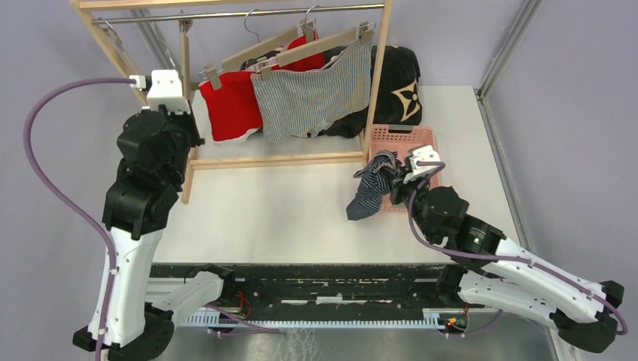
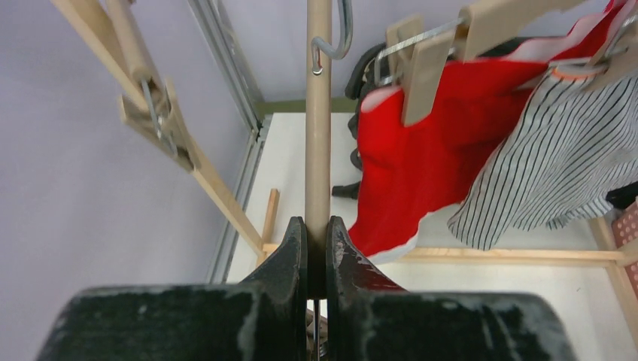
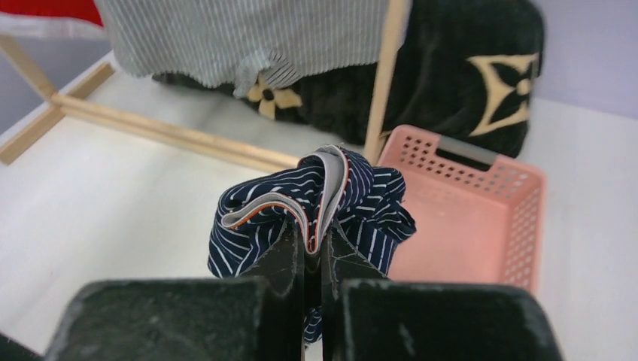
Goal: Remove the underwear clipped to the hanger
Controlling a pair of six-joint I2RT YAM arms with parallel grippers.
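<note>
- White tabletop (image 1: 263, 203) against pale lilac walls, with a wooden rack (image 1: 380, 75) standing at the back.
- Red underwear (image 1: 229, 105) and a grey-and-white pinstriped pair (image 1: 312, 98) hang from clip hangers (image 1: 316, 47) on the rack's rail. A black cushion (image 1: 399, 83) sits behind them.
- Pink basket (image 1: 399, 135) stands at the rack's right foot. The navy striped pair (image 3: 361, 203) is bunched in the air just beside its left rim – not inside it.
- Right gripper (image 3: 312, 237) pinches that navy pair by its folded waistband.
- Left gripper (image 2: 316, 226) has its fingers closed on the wooden bar of an empty clip hanger – well apart from the clothes.
</note>
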